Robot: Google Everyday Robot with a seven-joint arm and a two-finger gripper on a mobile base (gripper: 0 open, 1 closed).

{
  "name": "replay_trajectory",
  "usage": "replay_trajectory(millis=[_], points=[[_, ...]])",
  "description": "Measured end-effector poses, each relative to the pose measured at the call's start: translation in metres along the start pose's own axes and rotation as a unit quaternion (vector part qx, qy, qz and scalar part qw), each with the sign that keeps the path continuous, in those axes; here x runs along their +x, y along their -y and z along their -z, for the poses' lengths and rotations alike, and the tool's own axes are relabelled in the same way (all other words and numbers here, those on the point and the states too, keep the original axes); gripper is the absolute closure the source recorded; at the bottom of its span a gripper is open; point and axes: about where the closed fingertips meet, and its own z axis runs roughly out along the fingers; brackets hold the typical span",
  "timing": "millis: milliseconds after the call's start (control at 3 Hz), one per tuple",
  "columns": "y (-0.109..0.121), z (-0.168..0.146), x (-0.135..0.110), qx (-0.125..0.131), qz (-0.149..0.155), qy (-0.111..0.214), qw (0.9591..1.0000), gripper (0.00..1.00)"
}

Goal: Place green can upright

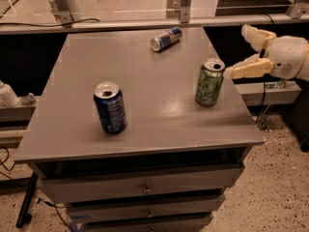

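The green can [209, 83] stands upright on the grey table [154, 124] near its right edge, silver top showing. My gripper [241, 52] is just to the right of the can, over the table's right edge, a small gap away from it. Its two cream fingers [247, 69] are spread open and hold nothing.
A dark blue soda can [110, 107] stands upright at the front left of the table. A slim blue-and-silver can [166, 38] lies on its side at the back. The table has drawers [145, 187] below. A rail [145, 23] runs behind it.
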Motion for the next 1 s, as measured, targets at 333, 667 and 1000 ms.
replay_trajectory(millis=[333, 667, 1000], points=[[0.031, -0.003, -0.055, 0.014, 0.075, -0.025, 0.9968, 0.00], [0.048, -0.001, -0.125, 0.028, 0.159, -0.047, 0.9857, 0.00], [0.061, 0.012, -0.156, 0.050, 0.182, -0.034, 0.9815, 0.00]])
